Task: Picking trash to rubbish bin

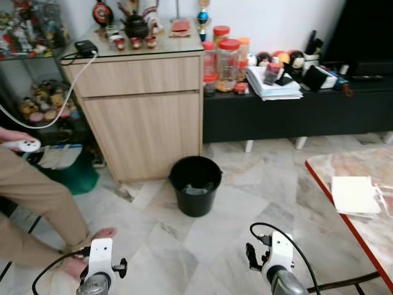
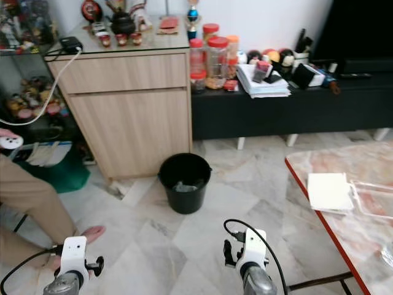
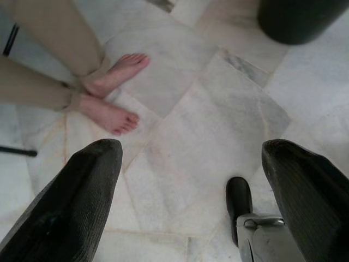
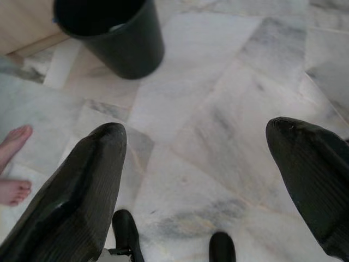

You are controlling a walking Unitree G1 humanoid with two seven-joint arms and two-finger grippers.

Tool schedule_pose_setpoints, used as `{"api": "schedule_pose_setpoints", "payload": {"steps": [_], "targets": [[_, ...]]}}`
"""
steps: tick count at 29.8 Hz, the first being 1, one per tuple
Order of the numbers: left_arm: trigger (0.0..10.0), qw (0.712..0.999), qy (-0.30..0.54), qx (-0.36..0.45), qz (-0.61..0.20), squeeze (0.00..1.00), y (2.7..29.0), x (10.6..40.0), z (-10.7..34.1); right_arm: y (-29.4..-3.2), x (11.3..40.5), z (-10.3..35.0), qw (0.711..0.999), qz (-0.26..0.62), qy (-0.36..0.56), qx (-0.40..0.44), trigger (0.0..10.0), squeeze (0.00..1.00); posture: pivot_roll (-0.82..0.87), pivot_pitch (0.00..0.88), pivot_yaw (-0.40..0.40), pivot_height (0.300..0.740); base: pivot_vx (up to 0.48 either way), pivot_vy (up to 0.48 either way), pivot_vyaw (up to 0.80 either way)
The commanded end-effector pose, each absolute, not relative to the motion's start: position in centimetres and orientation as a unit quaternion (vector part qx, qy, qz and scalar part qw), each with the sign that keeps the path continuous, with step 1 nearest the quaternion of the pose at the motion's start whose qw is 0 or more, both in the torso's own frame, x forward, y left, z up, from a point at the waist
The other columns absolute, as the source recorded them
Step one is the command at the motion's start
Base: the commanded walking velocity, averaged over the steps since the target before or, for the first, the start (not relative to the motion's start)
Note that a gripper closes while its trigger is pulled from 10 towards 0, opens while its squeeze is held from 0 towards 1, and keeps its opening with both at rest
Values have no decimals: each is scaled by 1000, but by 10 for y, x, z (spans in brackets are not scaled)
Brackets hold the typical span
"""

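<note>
A black rubbish bin stands on the marble floor in front of a wooden cabinet, with something grey lying in its bottom. A white square of paper and a clear plastic tray lie on the red-edged marble table at the right. Both arms are held low near me, short of the bin. My left gripper is open over bare floor, and the bin is further ahead. My right gripper is open too, nothing between its fingers, with the bin beyond it.
A person in tan trousers sits at the left, bare feet close to my left gripper and a hand on a white controller. The wooden cabinet and a black low console line the wall. My own feet show below.
</note>
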State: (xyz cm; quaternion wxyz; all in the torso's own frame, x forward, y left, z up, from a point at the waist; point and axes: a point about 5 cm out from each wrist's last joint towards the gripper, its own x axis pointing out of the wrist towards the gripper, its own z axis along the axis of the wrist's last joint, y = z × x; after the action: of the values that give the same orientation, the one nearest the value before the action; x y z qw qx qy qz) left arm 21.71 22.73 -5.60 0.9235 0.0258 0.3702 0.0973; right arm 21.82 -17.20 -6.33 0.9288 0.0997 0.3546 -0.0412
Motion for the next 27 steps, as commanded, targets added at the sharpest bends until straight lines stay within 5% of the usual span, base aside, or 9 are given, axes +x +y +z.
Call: {"api": "schedule_pose_setpoints", "payload": {"steps": [1, 21, 27], "targets": [[10000, 924, 368, 26, 104, 0, 230, 218, -55, -173, 214, -66, 926, -46, 363, 98, 10000, 0, -6, 22, 6, 740, 0, 0, -769], [10000, 917, 380, 61, 103, 0, 233, 214, -57, -176, 205, -71, 920, -55, 377, 93, 10000, 0, -6, 27, 9, 740, 0, 0, -769], [10000, 915, 384, 56, 109, 0, 234, 211, -58, -177, 205, -71, 920, -56, 377, 92, 10000, 0, -6, 27, 8, 740, 0, -368, -769]]}}
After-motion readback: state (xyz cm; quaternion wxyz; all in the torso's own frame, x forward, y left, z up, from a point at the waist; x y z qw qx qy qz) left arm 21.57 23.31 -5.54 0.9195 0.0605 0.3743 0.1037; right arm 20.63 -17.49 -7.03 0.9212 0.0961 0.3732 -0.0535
